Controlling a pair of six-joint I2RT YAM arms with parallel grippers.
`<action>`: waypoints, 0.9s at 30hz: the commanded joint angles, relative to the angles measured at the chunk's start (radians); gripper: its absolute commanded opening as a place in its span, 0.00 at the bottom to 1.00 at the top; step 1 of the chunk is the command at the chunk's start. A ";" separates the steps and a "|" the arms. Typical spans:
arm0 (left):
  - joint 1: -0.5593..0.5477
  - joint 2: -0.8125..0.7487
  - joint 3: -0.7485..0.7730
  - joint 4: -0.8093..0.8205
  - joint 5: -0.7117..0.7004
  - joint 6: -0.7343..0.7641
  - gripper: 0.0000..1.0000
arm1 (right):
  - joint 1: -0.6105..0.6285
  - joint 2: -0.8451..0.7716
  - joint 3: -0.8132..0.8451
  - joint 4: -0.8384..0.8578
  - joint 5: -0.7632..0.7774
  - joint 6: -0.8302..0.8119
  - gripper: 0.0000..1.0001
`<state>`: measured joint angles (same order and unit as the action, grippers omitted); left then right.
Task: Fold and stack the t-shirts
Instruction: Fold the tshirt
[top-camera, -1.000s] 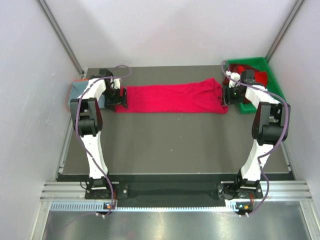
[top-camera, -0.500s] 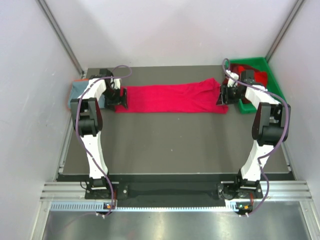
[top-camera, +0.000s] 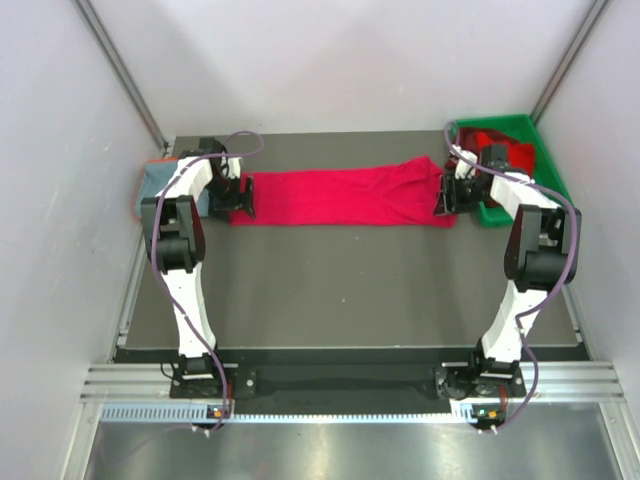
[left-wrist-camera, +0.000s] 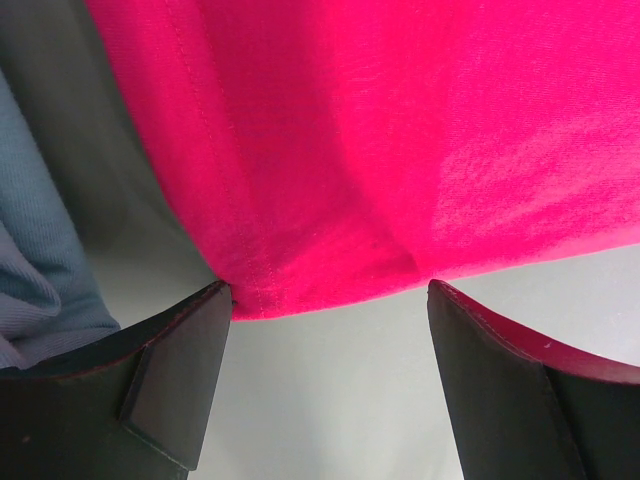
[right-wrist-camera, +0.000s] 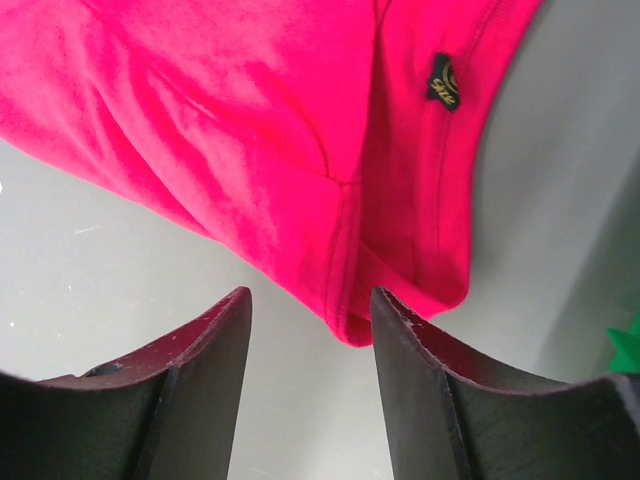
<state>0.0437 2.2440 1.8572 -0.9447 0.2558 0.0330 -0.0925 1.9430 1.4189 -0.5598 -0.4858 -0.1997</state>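
A bright red t-shirt (top-camera: 340, 197) lies stretched in a long band across the far part of the table. My left gripper (top-camera: 243, 201) is open at its left end; in the left wrist view the shirt's hem (left-wrist-camera: 330, 200) lies just ahead of the open fingers (left-wrist-camera: 170, 370). My right gripper (top-camera: 447, 198) is open at the right end; the right wrist view shows the shirt's corner (right-wrist-camera: 380, 250) between the fingertips (right-wrist-camera: 215, 340), not gripped. A grey-blue t-shirt (top-camera: 160, 183) lies at the far left, also in the left wrist view (left-wrist-camera: 40, 250).
A green plastic bin (top-camera: 525, 165) at the far right holds more red cloth (top-camera: 500, 145). White walls close in the table at the back and both sides. The dark table surface (top-camera: 350, 290) extends toward the arm bases.
My right gripper has shifted slightly down and inward at the shirt's right end. The left arm and the shirt have not visibly moved.
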 joint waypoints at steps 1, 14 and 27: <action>-0.004 0.009 0.013 0.004 -0.006 0.015 0.84 | -0.018 -0.019 0.000 0.014 0.000 -0.017 0.51; -0.004 0.000 0.000 0.004 -0.023 0.019 0.84 | -0.027 0.008 0.022 0.015 -0.030 -0.009 0.20; -0.004 -0.001 -0.003 0.003 -0.038 0.019 0.84 | -0.033 0.036 0.022 0.029 -0.030 0.003 0.25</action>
<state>0.0429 2.2482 1.8568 -0.9443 0.2340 0.0364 -0.1101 1.9705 1.4189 -0.5568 -0.4923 -0.1974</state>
